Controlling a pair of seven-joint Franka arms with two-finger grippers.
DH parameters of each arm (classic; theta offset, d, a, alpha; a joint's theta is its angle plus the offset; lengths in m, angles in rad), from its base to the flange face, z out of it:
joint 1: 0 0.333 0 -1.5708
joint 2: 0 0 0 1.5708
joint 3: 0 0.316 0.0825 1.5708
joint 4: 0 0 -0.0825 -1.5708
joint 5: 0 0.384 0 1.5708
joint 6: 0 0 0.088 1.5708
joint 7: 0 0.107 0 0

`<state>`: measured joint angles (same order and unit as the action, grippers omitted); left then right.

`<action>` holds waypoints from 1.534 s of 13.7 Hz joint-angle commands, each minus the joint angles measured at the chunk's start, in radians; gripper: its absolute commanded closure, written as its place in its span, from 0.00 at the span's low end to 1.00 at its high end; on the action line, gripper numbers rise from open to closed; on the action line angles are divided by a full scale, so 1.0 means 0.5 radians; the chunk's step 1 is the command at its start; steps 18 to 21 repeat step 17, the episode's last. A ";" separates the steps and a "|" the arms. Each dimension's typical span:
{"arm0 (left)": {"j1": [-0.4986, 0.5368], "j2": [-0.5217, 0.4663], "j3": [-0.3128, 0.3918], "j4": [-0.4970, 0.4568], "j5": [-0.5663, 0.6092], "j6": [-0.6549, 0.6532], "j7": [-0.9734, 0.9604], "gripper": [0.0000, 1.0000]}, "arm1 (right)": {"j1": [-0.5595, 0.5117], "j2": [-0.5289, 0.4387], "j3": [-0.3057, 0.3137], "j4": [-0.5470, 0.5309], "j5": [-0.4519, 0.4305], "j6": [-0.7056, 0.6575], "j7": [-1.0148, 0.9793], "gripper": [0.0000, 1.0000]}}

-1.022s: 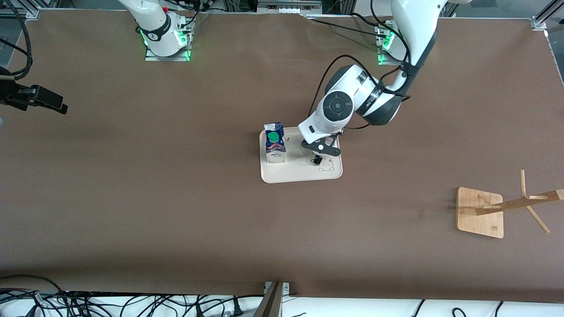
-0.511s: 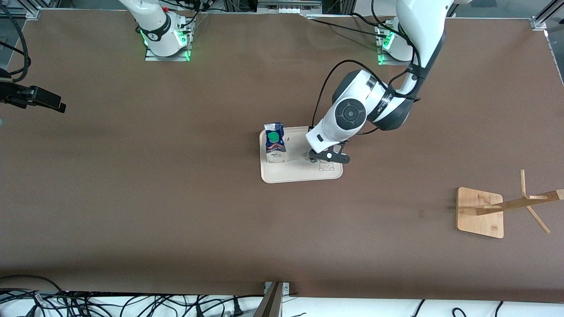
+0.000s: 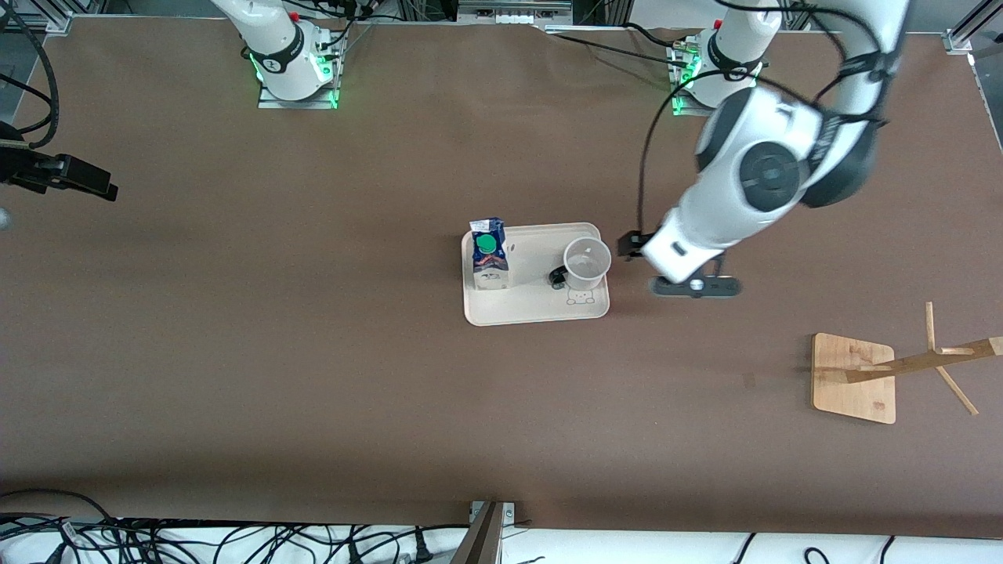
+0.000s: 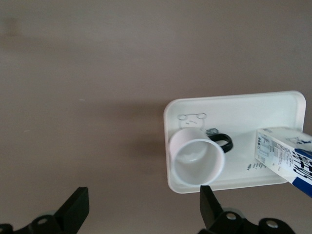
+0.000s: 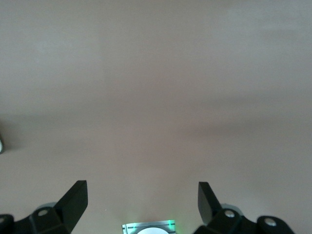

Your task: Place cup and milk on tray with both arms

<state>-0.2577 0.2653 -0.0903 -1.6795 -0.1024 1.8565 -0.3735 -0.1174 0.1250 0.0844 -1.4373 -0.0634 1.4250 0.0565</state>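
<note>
Cup (image 3: 587, 262): upright on the tray (image 3: 541, 313), at the tray's end toward the left arm, mouth up, thin black handle (image 4: 222, 142) turned toward the milk (image 3: 488, 254). Likely rigid, light when empty, smooth-walled, breakable if dropped; best taken across the rim wall, since the handle looks too slim for a sure pinch.

Milk: standing on the same tray, at the end toward the right arm, well apart from the cup. Probably light, with soft cardboard walls that dent under a hard squeeze; best held low across the flat sides, below the green cap.

Left gripper (image 3: 696, 287): over bare table just beside the tray's end, fingers (image 4: 74, 214) spread wide, holding nothing; cup and tray ahead of it in the left wrist view.

Right gripper (image 5: 141, 204): over bare table at its own end, well apart from the tray, fingers apart, empty, waiting.

Change from half a second ago: left gripper then low over the tray where the cup now stands, hiding it; now withdrawn off the tray, cup left free.
</note>
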 commanded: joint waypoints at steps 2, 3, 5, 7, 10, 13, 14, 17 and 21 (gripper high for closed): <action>0.285 -0.385 -0.010 -0.181 -0.016 -0.148 0.362 0.00 | -0.038 -0.001 0.034 -0.015 -0.079 0.052 -0.036 0.00; 0.358 -0.456 -0.006 -0.230 0.002 -0.154 0.409 0.00 | -0.035 0.005 0.034 -0.015 -0.079 0.071 -0.036 0.00; 0.448 -0.537 -0.003 -0.231 0.176 -0.240 0.492 0.00 | -0.032 0.005 0.037 -0.015 -0.082 0.086 -0.036 0.00; 0.451 -0.580 0.064 -0.200 0.257 -0.328 0.514 0.00 | -0.035 0.005 0.037 -0.015 -0.079 0.089 -0.033 0.00; 0.457 -0.577 0.067 -0.142 0.257 -0.400 0.486 0.00 | -0.032 0.005 0.040 -0.015 -0.060 0.092 -0.030 0.00; 0.460 -0.577 0.067 -0.139 0.226 -0.403 0.465 0.00 | -0.032 0.008 0.040 -0.015 -0.045 0.126 -0.036 0.00; 0.460 -0.577 0.067 -0.138 0.208 -0.403 0.462 0.00 | -0.032 0.008 0.040 -0.015 -0.042 0.126 -0.036 0.00; 0.463 -0.577 0.064 -0.138 0.196 -0.403 0.440 0.00 | -0.035 0.008 0.040 -0.015 -0.027 0.144 -0.036 0.00; 0.463 -0.577 0.064 -0.138 0.196 -0.403 0.440 0.00 | -0.035 0.008 0.040 -0.015 -0.027 0.144 -0.036 0.00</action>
